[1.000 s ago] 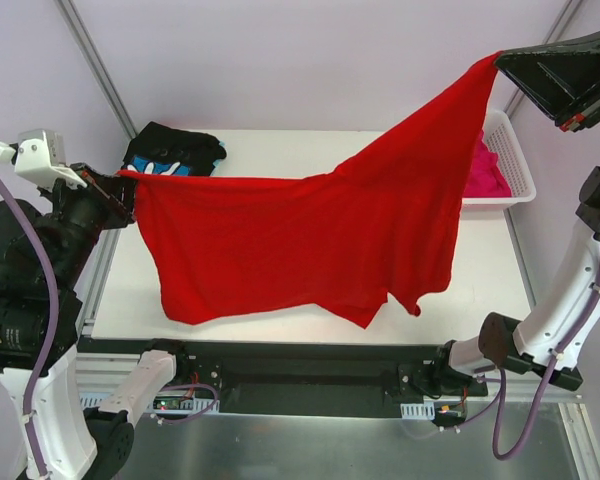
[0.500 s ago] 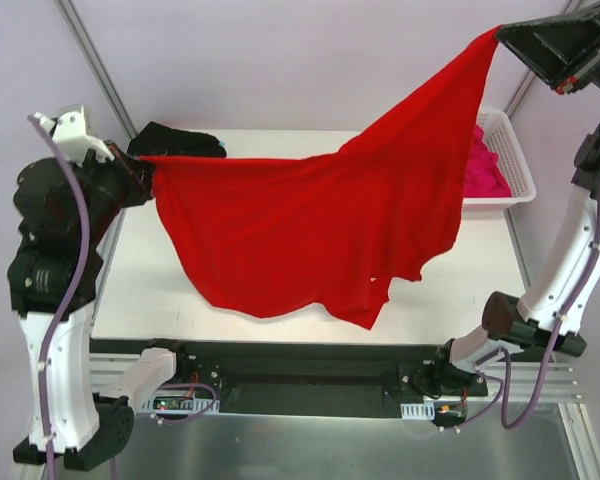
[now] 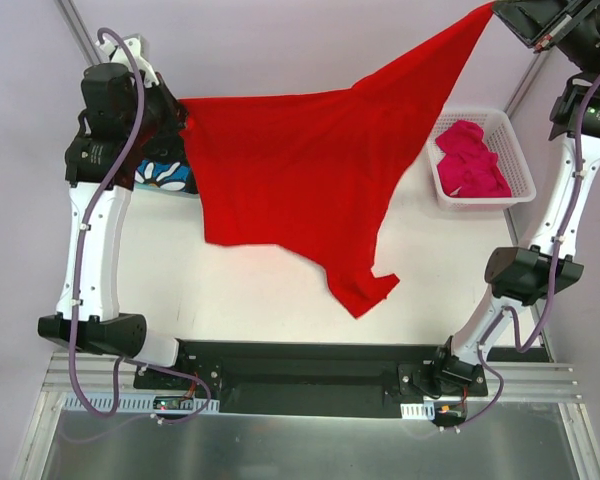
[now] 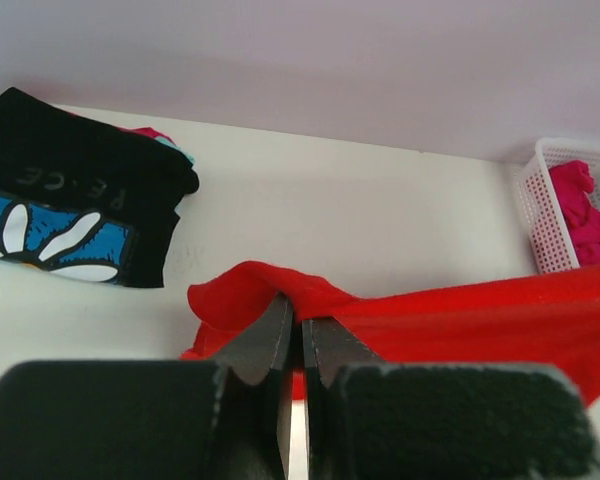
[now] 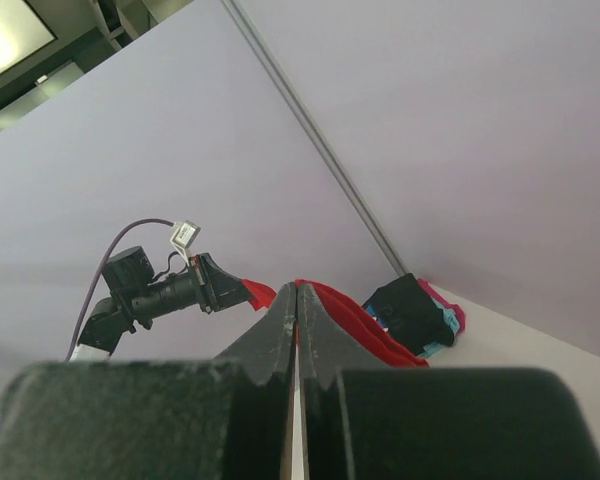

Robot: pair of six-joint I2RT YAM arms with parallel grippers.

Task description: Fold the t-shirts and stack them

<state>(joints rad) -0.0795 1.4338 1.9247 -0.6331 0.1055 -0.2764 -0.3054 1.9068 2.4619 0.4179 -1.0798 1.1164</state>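
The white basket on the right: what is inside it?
A crumpled magenta-pink t-shirt lies inside the white basket. Whether anything lies beneath it cannot be seen; the cloth covers that part.

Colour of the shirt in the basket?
Magenta-pink; the shirt shows best in the top external view.

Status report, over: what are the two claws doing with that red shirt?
Both shut on red t-shirt: left gripper one end, right gripper the other. Shirt hangs spread between them. Nothing blocking it.
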